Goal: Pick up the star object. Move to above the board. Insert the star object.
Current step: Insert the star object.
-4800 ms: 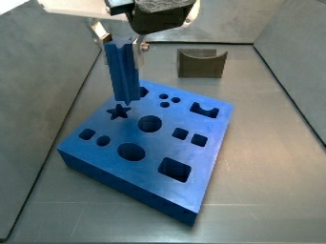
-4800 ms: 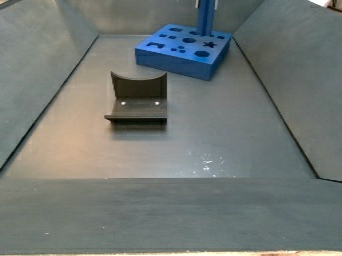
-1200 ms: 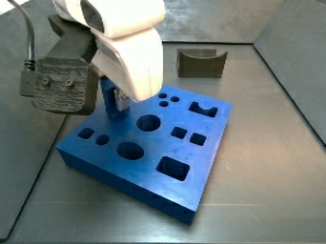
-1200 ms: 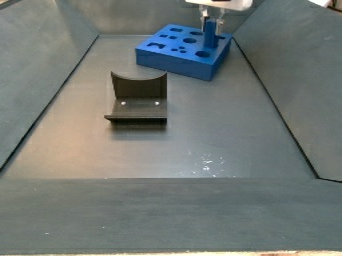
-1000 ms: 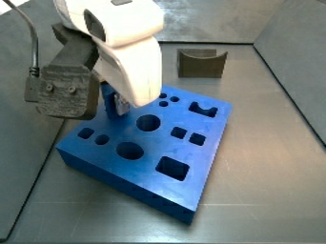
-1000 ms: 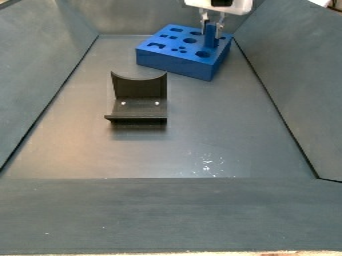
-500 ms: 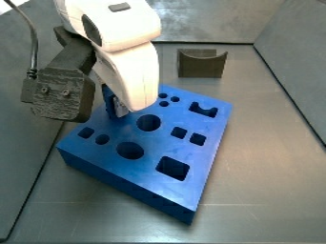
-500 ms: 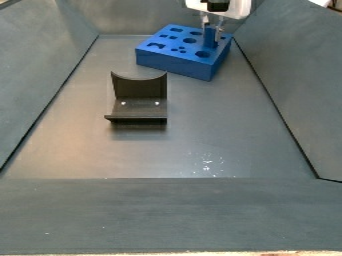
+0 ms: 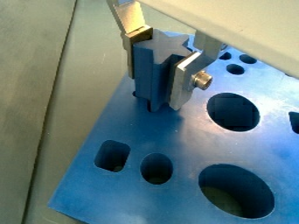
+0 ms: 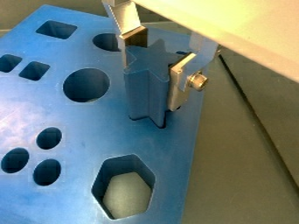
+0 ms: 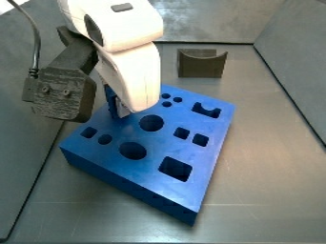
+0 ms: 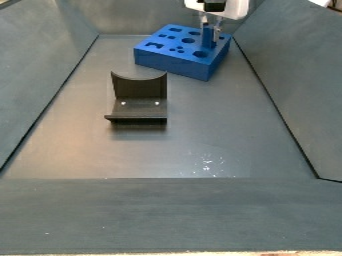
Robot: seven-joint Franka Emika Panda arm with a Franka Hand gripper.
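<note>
The star object (image 9: pixel 158 77), a blue star-section post, stands upright with its lower end in the star hole of the board (image 9: pixel 176 144). It also shows in the other wrist view (image 10: pixel 146 92). My gripper (image 9: pixel 162 63) is shut on the post's upper part, one silver finger on each side, as a wrist view (image 10: pixel 156 63) shows. In a side view the white arm (image 11: pixel 121 52) hides most of the post (image 11: pixel 111 99) near the far left corner of the board (image 11: pixel 166 148). In a side view the gripper (image 12: pixel 210 22) stands over the board (image 12: pixel 181 66).
A dark olive block with a curved notch (image 11: pixel 200 62) stands behind the board; it lies mid-floor in a side view (image 12: pixel 136 97). Grey sloped walls enclose the floor. Round, square and hexagon holes (image 10: pixel 124 186) lie around the post.
The gripper has come down with the post, which now sits in the star hole but was held above the board 4.8 s ago. Over the last second it stayed almost still.
</note>
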